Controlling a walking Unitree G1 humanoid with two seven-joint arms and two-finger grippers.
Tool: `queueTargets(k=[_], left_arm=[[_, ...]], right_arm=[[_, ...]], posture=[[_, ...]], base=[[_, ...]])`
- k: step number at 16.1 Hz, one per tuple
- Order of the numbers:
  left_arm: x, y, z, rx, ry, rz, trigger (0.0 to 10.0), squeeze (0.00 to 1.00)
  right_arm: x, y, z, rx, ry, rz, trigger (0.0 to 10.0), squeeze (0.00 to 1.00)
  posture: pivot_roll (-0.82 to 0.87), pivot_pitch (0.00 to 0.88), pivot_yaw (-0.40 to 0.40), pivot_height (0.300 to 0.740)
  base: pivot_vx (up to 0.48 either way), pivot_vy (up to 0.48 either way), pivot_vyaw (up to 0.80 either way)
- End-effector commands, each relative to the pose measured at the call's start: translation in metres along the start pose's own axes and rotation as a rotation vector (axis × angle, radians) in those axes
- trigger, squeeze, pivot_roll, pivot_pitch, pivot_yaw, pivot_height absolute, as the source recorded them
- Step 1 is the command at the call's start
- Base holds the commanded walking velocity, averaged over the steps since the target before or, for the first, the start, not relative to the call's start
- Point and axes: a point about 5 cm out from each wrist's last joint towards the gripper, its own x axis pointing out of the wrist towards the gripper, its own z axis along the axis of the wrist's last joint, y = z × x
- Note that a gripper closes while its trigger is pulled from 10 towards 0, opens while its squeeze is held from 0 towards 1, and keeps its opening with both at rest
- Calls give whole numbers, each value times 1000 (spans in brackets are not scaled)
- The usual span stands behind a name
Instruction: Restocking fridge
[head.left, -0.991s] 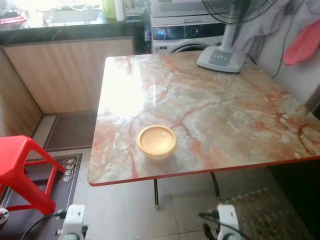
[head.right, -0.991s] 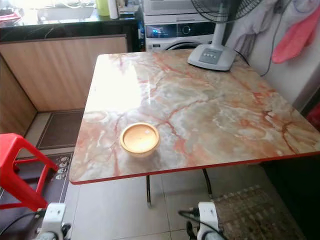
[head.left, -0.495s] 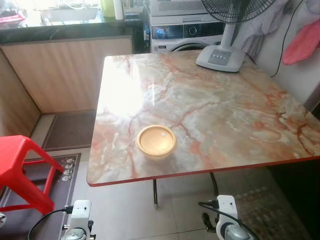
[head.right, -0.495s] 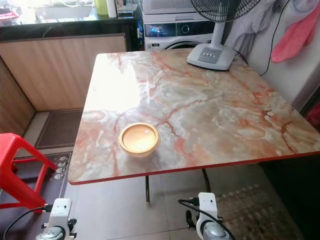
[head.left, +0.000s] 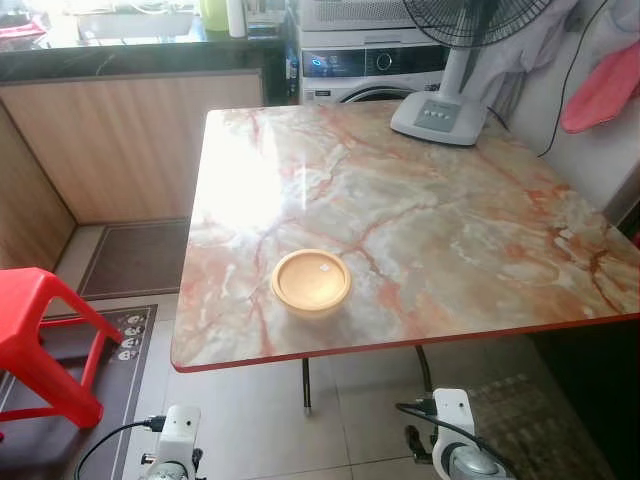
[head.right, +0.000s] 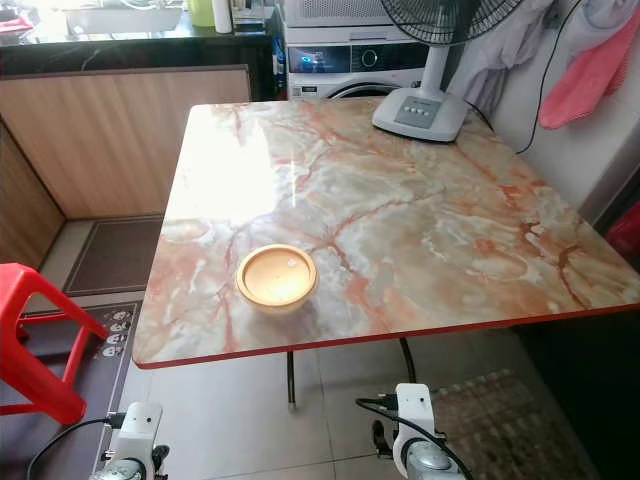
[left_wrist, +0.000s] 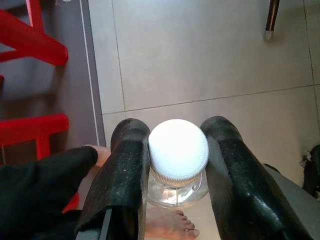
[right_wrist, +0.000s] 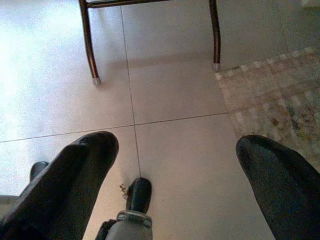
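The left gripper (left_wrist: 175, 165) is clamped on a clear glass jar with a white ribbed lid (left_wrist: 178, 150); its two black fingers (left_wrist: 125, 175) press against either side of the lid. It hangs low over the grey tiled floor (left_wrist: 200, 55), below the level of the table and short of its near edge. A person's bare foot (left_wrist: 167, 227) and dark sleeve (left_wrist: 45, 175) lie under and beside it, close to the legs of the red plastic stool (left_wrist: 30, 42).

The right gripper (right_wrist: 177, 165) hangs with its fingers (right_wrist: 75, 170) spread wide and nothing between them, over bare tile beside a patterned mat (right_wrist: 270, 95).

Change noted: across the last second the head views have shifted slightly. The near edge of the pink-veined marble table (head.left: 400, 343) sits a little higher in the picture, and both wrists show further in at the bottom. The whole picture has moved, so this is camera motion; nothing on the table has been displaced. Judgement: the robot is closing on or settling before the table with the jar in hand, and no placing has begun.

A round tan open bowl (head.left: 311, 282) rests near the table's near left corner, well apart from both grippers. A white pedestal fan base (head.left: 438, 117) stands at the far right corner. No fridge can be identified.
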Motion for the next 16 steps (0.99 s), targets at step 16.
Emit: queueTargets(k=[16], left_arm=[[-3, 5, -19, -31, 66, -13, 10000, 0]], right_arm=[[0, 2, 0, -23, 27, 24, 10000, 0]], posture=[[88, 0, -35, 740]], base=[[0, 0, -434]])
